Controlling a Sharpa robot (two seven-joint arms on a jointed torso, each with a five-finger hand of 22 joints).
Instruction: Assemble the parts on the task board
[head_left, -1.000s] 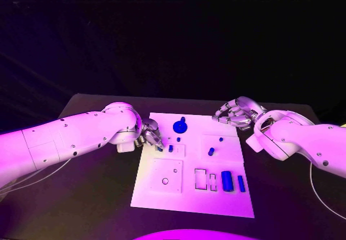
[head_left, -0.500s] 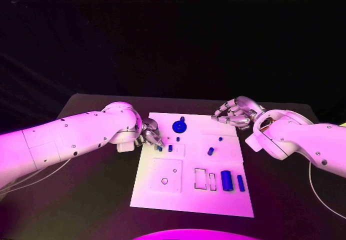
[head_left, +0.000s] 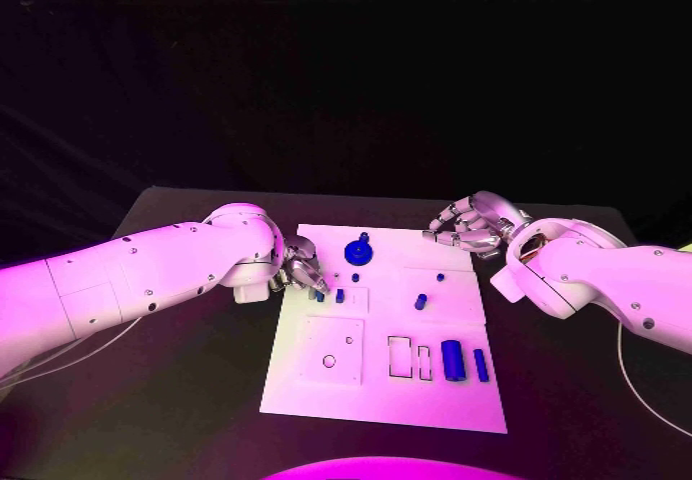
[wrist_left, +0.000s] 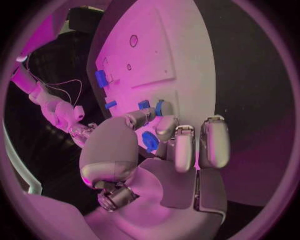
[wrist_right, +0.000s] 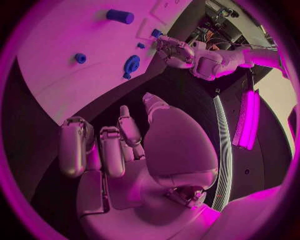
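Note:
The white task board (head_left: 378, 385) lies mid-table. My left hand (head_left: 299, 272) rests at its left edge, thumb and a finger pinching a small blue peg (head_left: 319, 295) down on the board; the left wrist view has that peg (wrist_left: 159, 107) at the fingertips. A second small peg (head_left: 340, 296) stands just right of it. A round blue gear piece (head_left: 358, 250) sits near the far edge, and another peg (head_left: 421, 300) at centre right. A blue cylinder (head_left: 453, 360) and a thin blue bar (head_left: 480, 365) lie at the near right. My right hand (head_left: 469, 228) hovers by the far right corner, fingers curled, holding nothing.
Square and slotted recesses (head_left: 335, 350) mark the board's near half. The black table (head_left: 188, 400) surrounds the board. In the right wrist view the board (wrist_right: 69, 30) and my left hand (wrist_right: 181, 52) lie beyond my curled right hand (wrist_right: 125, 145).

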